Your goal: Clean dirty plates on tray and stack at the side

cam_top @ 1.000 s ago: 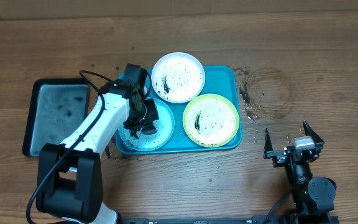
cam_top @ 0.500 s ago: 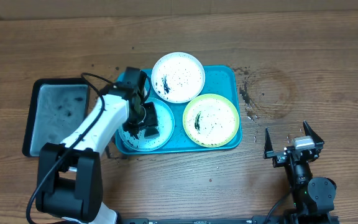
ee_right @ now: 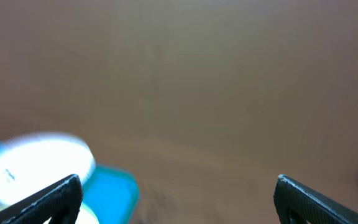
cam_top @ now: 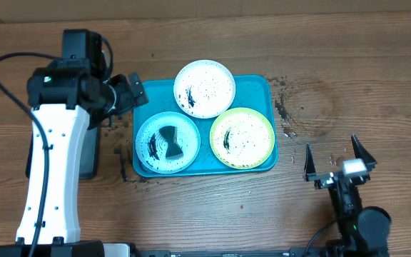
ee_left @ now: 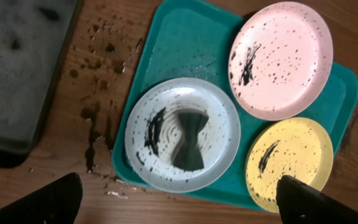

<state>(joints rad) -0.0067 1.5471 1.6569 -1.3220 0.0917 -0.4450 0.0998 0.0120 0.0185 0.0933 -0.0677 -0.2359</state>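
Sponge (cam_top: 168, 141), dark, lies on the light blue plate (cam_top: 148, 139) at the tray's (cam_top: 259, 89) seven o'clock; my left claw (ee_left: 179, 193) gapes wide, empty, my right claw (cam_top: 330, 153) likewise.

A wooden worktop (cam_top: 212, 214) is seen, its grain running from side to side. A black tray (ee_left: 17, 68) is set on it at the left, its grey inside marked with dark blotches. A dark hourglass-shaped pad (cam_top: 168, 141) is laid flat in the middle of the light blue plate (cam_top: 180, 158). Dark smears (ee_left: 95, 121) are scattered on the wood between the black tray and the turquoise tray (cam_top: 254, 89). Further crumbs (cam_top: 284, 114) are strewn beside a faint ring-shaped stain (cam_top: 312, 107) at the right.
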